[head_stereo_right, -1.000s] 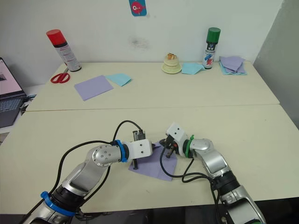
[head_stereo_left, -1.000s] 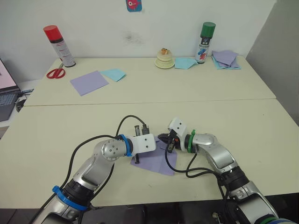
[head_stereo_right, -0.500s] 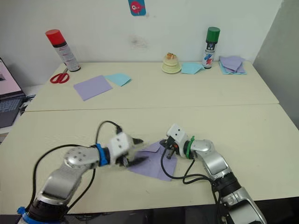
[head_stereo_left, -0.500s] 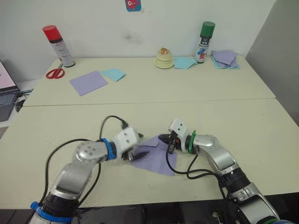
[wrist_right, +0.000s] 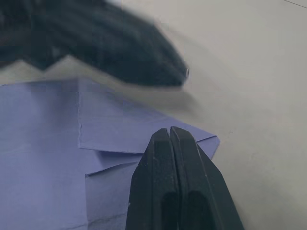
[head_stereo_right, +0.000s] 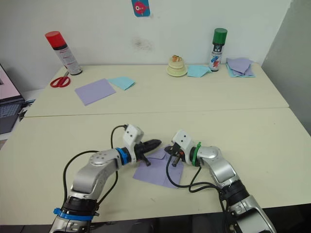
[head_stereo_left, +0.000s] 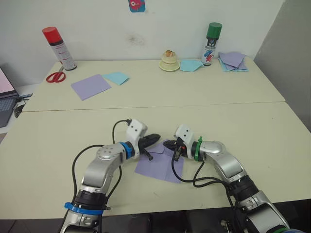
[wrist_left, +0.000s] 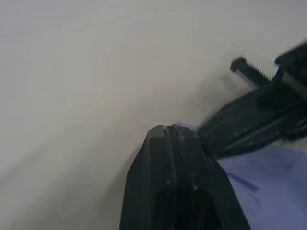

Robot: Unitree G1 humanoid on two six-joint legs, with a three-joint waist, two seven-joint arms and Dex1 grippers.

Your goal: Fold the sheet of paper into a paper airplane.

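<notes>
The sheet of paper (head_stereo_left: 158, 166) lies flat on the near table, lavender, with its far corner folded over and crease lines showing (wrist_right: 57, 143). My right gripper (head_stereo_left: 168, 144) is shut, its tips resting on that folded corner (wrist_right: 171, 130). My left gripper (head_stereo_left: 154, 139) is shut and empty, lying level just above the sheet's far left edge and pointing toward the right gripper. Their tips are a short gap apart. In the left wrist view the shut fingertips (wrist_left: 165, 129) sit beside the right gripper's fingers (wrist_left: 249, 120).
On the far table stand a red-capped spray can (head_stereo_left: 57, 47), scissors (head_stereo_left: 57, 76), a smooth lavender square (head_stereo_left: 91, 86), light-blue sheets (head_stereo_left: 117, 77), a small dish (head_stereo_left: 169, 61), a green-capped can (head_stereo_left: 211, 43) and a stack of sheets (head_stereo_left: 233, 60). A laptop (head_stereo_left: 6, 94) sits at the left.
My left gripper has lifted off the sheet's left part, swung out left, then come back level, pointing at the right gripper. The right gripper has stayed on the folded corner.
</notes>
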